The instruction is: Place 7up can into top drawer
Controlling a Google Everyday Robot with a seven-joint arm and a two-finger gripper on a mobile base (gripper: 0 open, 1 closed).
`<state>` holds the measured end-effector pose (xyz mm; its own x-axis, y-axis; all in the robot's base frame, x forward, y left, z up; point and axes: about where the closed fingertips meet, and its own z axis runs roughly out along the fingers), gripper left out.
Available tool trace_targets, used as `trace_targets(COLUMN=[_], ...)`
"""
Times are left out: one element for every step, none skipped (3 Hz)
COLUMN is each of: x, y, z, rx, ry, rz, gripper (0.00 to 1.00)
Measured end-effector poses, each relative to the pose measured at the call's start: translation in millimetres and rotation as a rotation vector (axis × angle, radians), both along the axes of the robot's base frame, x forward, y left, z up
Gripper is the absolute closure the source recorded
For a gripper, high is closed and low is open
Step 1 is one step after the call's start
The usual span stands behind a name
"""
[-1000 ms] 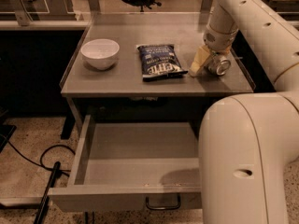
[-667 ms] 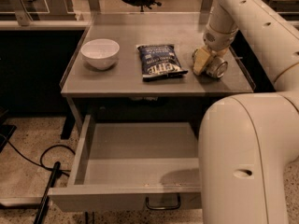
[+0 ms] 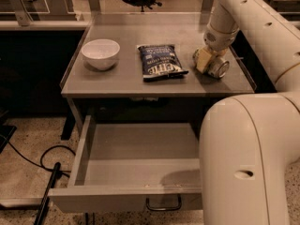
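Note:
The 7up can [image 3: 219,68] lies on its side at the right end of the grey tabletop [image 3: 140,29], its silver end facing me. My gripper [image 3: 211,64] reaches down from the arm at the upper right and is closed around the can, with one pale yellow finger [image 3: 201,59] against its left side. The can still rests on the table. The top drawer [image 3: 122,198] is pulled open below the tabletop, with nothing visible inside it and its dark bar handle [image 3: 163,204] at the front.
A dark blue chip bag [image 3: 160,61] lies just left of the can. A white bowl [image 3: 100,53] stands at the table's left. My arm's bulky body [image 3: 248,163] covers the drawer's right part. A black cable [image 3: 47,158] runs on the floor at left.
The gap between the yellow finger and the can has narrowed; the can has shifted slightly left. The can has stayed on the table.

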<state>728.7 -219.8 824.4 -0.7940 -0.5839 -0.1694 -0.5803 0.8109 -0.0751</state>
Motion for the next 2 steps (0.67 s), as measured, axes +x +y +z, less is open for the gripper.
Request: trace_targets(x=[0.6,-14.2], y=[1.9,-2.6], z=[2.1,14.1], rx=[0.013,0.06], ry=[-0.012,-0.016], rz=[0.021,0.041], gripper=[1.0,1.0])
